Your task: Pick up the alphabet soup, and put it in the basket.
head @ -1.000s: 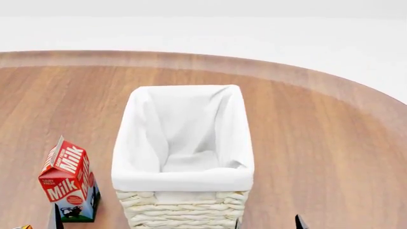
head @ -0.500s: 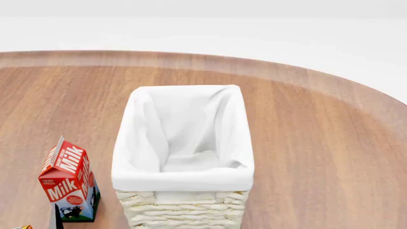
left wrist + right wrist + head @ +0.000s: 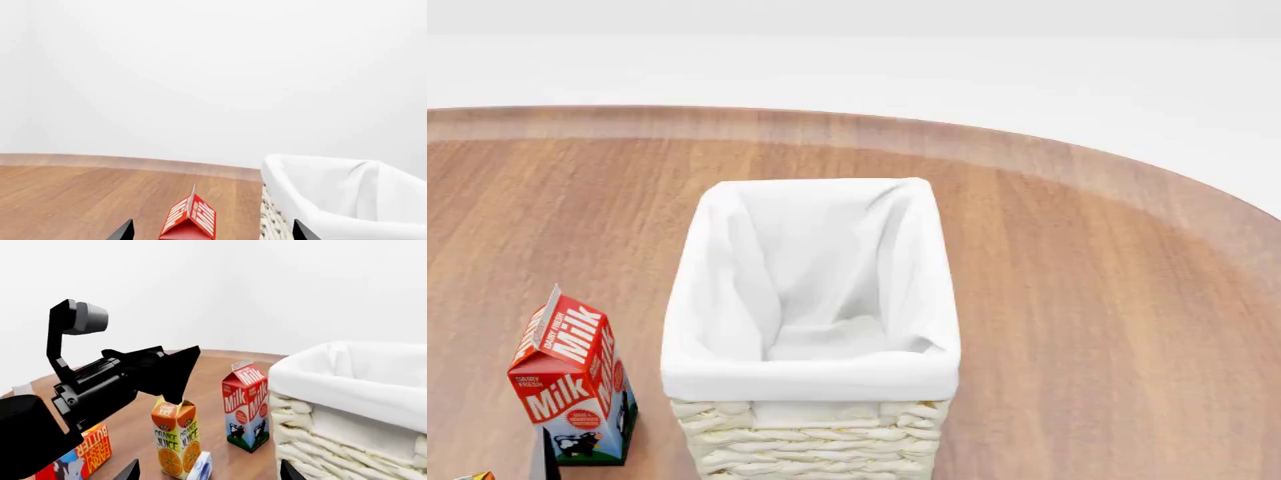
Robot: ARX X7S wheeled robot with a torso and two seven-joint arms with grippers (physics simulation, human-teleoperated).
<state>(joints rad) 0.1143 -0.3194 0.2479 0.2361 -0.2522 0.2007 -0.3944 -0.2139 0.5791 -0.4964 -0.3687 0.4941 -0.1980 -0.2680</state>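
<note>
Underneath everything lies a round wooden table [image 3: 1121, 300], brown-grained, set against plain white walls and floor. One basket [image 3: 811, 330] stands mid-table, cream wicker with a white cloth lining folded over the rim; the part of its inside that shows holds only cloth. One milk carton [image 3: 571, 378] stands upright just beside the basket, on the robot's left. The right wrist view adds one orange juice carton [image 3: 176, 444], one butter box [image 3: 85, 456] and a small white-and-blue item [image 3: 200, 467], too cropped to identify. No soup can can be made out in any view. The left gripper [image 3: 209, 233] shows two dark fingertips spread wide, the milk carton between them. The right gripper [image 3: 205, 471] likewise stands spread, holding nothing.
</note>
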